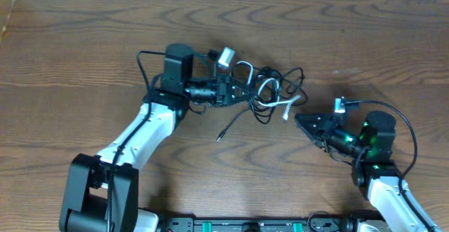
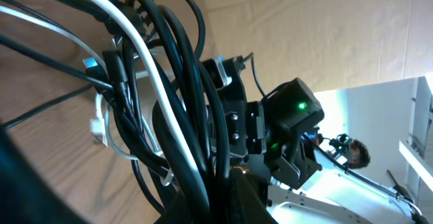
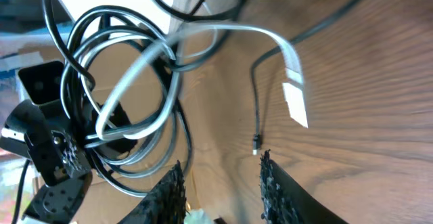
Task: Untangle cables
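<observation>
The left pincer (image 1: 237, 90) was pressed shut on the black and white cables (image 1: 270, 88), a knotted clump held up above the middle of the worktop (image 1: 84, 50). The right pincer (image 1: 302, 120) sat just beside the clump's white plug (image 1: 286, 113), fingers parted, gripping nothing

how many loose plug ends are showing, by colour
white plug: 1
black plug: 1
total: 2
</observation>
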`<state>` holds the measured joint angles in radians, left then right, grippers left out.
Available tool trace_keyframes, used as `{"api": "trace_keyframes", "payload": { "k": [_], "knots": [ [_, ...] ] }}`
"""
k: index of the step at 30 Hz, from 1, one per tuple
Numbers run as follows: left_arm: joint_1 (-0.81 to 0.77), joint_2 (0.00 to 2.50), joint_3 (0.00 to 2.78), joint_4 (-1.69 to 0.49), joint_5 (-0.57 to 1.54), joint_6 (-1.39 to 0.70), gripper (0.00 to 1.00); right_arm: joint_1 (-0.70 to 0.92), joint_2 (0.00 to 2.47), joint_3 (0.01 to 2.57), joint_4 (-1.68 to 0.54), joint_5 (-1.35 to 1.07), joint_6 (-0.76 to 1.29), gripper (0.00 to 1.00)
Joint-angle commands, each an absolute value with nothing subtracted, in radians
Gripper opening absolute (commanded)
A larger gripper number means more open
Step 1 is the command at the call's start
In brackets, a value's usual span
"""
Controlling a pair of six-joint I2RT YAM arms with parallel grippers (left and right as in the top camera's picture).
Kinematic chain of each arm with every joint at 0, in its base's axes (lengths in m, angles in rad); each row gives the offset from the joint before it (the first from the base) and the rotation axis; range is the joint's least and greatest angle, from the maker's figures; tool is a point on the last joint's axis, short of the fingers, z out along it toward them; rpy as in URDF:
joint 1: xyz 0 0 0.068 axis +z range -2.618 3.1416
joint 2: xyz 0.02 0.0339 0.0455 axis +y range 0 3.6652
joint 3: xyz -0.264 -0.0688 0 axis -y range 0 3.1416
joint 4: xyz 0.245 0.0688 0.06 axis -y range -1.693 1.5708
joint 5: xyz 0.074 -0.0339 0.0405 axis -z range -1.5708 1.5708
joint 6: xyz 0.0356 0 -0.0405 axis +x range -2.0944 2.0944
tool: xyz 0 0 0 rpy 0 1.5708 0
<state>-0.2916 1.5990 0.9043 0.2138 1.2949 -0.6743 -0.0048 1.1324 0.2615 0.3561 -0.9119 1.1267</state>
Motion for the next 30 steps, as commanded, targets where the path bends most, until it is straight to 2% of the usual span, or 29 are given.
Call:
{"api": "trace_keyframes", "payload": {
  "k": [1, 6, 16, 19, 24, 30],
  "knots": [
    [-0.323, 1.588, 0.900, 0.220, 1.300, -0.675, 0.08, 0.075, 1.132, 0.267, 0.378, -0.799, 1.219, 0.33],
    [-0.379, 1.588, 0.900, 0.220, 1.301, -0.653, 0.08, 0.115, 1.132, 0.267, 0.401, -0.709, 1.255, 0.33],
    [-0.445, 1.588, 0.900, 0.220, 1.336, -0.568, 0.08, 0.115, 1.132, 0.267, 0.461, -0.710, 1.306, 0.32],
    [-0.447, 1.588, 0.900, 0.220, 1.335, -0.526, 0.08, 0.115, 1.132, 0.267, 0.461, -0.734, 1.316, 0.18],
    [-0.443, 1.588, 0.900, 0.220, 1.334, -0.448, 0.08, 0.115, 1.132, 0.267, 0.459, -0.779, 1.311, 0.03],
    [-0.366, 1.588, 0.900, 0.219, 1.319, -0.366, 0.08, 0.115, 1.132, 0.267, 0.452, -0.896, 1.249, 0.01]
  ]
}}
